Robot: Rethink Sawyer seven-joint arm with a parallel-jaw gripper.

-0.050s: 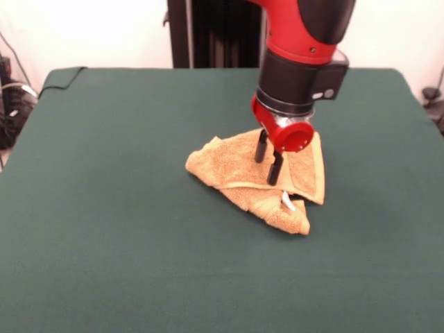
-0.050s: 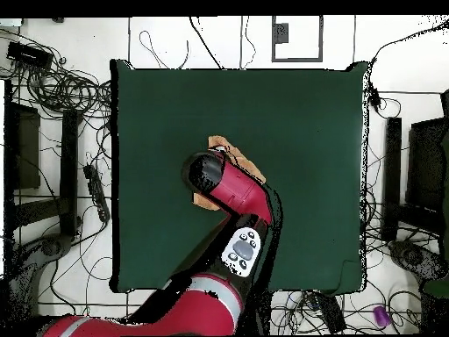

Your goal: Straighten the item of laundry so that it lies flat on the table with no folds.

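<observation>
Hand (image 1: 268, 161) spread above the crumpled towel (image 1: 236, 166), nothing pinched.

We see its two dark fingers (image 1: 261, 147) apart, tips hanging over the upper fold, near the middle of the tabletop (image 1: 104, 208). We judge the job barely begun: the towel lies bunched in a rough triangle, one layer folded over another, its white tag (image 1: 286, 202) poking out beneath. Every fold remains to be spread flat.

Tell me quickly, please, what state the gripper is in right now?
Gripper: open, fingers apart and holding nothing, poised over the crumpled towel.
</observation>
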